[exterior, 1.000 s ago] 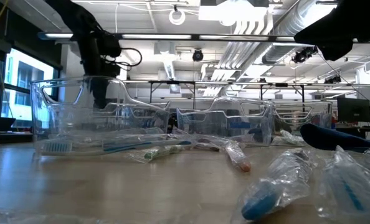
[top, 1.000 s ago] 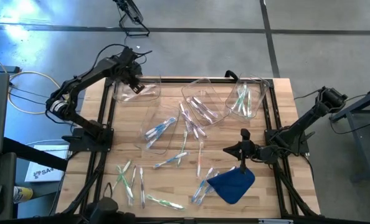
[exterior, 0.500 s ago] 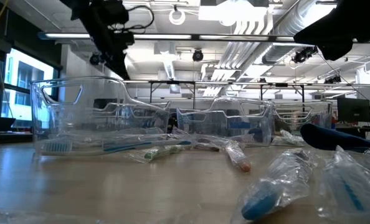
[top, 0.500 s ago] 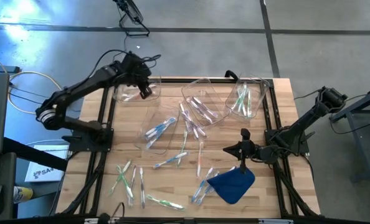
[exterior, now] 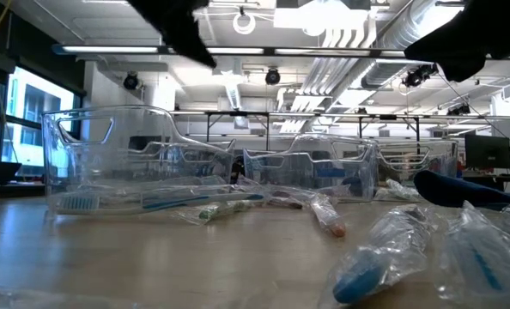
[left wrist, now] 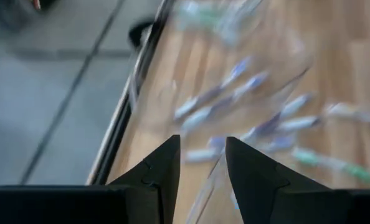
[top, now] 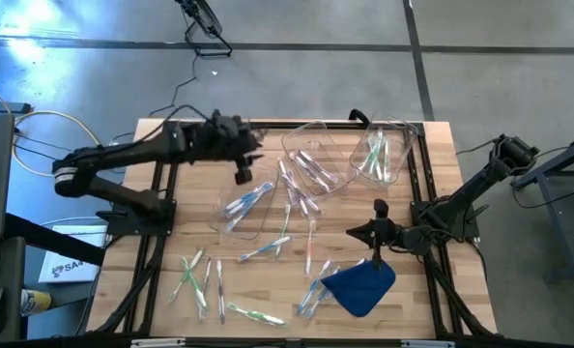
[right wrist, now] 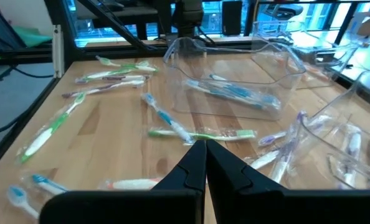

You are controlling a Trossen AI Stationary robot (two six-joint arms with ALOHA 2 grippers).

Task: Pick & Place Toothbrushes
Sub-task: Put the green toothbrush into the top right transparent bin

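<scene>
Wooden slatted table on a grey concrete floor; the low view looks across it into an open workshop with ceiling ducts and strip lights.

Toothbrushes lie both loose and binned. A loose group sits near the table's front-left corner. Further wrapped ones are scattered mid-table. Several, blue-accented, lie in the central clear bin. A second bin stands tilted, with brushes in and beside it. A third bin, at the far right corner, holds green-accented brushes. In the right wrist view, green, blue and purple-accented wrapped brushes lie on the boards before a clear bin.

A blue cloth lies near the front right edge, with wrapped brushes just beside it.

Left gripper: raised above the far-left part of the table, at the far edge of the central bin. Fingers spread part-way, nothing between them; its wrist view is motion-blurred.

Right gripper: parked over the right-centre of the table, just beyond the cloth. Fingers pressed together, holding nothing.
</scene>
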